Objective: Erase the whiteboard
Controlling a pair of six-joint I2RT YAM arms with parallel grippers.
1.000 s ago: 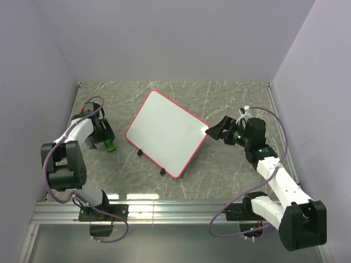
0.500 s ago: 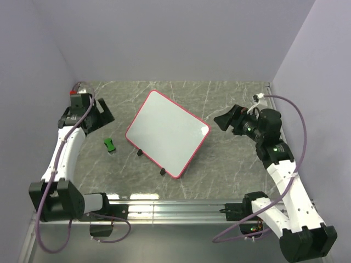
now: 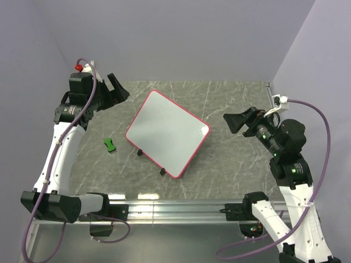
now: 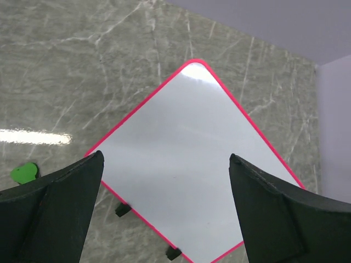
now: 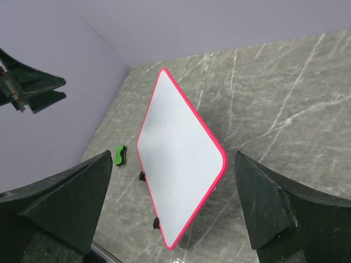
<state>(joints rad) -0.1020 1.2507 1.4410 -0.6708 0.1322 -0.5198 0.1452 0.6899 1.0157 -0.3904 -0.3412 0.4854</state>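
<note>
The whiteboard (image 3: 167,133) stood propped at a slant about the middle of the worktop (image 3: 230,164), turned so that its corners pointed toward the edges, one rounded corner reaching toward the far edge. Its face showed plain white inside the thin red-pink frame. Two black clips (image 3: 140,153) sat on the side facing the near-left corner, one close to the board's left corner and the other further along toward the near edge. A small green eraser (image 3: 110,144) rested on the worktop between the board and the left edge, near the board's left corner but apart from it. The left claw (image 3: 119,87) hung over the far-left corner, clear of the worktop, its fingers spread wide and gripping nothing; its wrist view looked down on the board between the two fingers. The right claw (image 3: 235,121) hung by the right edge, well apart from the board's right corner and aimed toward it, likewise released, with both fingers splayed and nothing between them.
</note>
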